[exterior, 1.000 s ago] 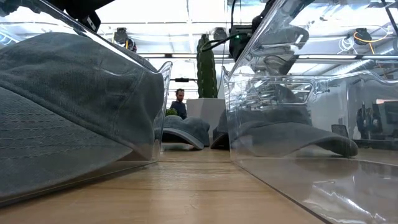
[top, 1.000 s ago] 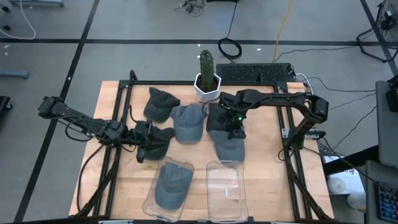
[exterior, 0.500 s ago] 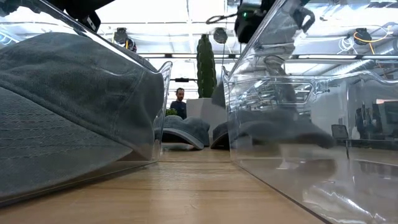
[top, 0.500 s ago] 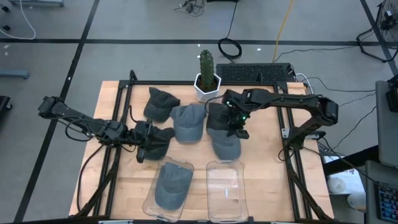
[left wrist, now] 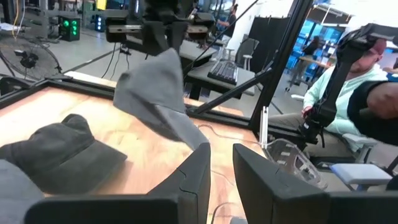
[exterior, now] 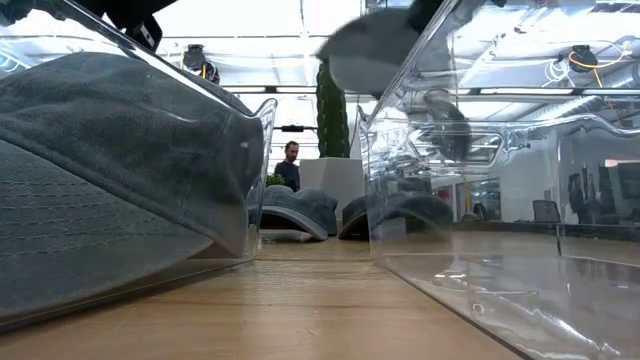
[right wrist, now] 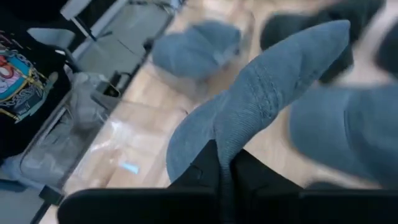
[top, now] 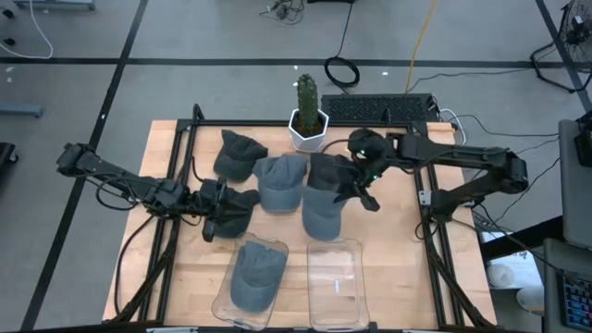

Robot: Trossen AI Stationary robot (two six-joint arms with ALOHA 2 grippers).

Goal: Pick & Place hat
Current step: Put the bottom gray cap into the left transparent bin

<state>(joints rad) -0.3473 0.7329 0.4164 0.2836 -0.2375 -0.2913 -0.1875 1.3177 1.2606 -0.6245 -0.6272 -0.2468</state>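
Note:
My right gripper is shut on a grey hat and holds it above the table, just far of the empty clear bin. The left wrist view shows this hat hanging below the right gripper. In the low view it is a blur near the top. Another grey hat lies inside the left clear bin. My left gripper waits high at the table's left, over a dark hat, its fingers slightly open. My right gripper pinches a fold of the grey hat's cloth between its two fingers, coming from above and pointing down. The hat is lifted clear of the table and hangs below the fingers, its free end slanting down.
Several more hats lie on the table's far half: a grey one and two dark ones. A potted cactus stands at the far edge. People sit beyond the table's right side.
My right gripper has risen and moved a little toward the table's right edge, now shut on the grey hat. The hat, which lay on the table a second ago, has come up off the wood and now hangs clear below the fingers.

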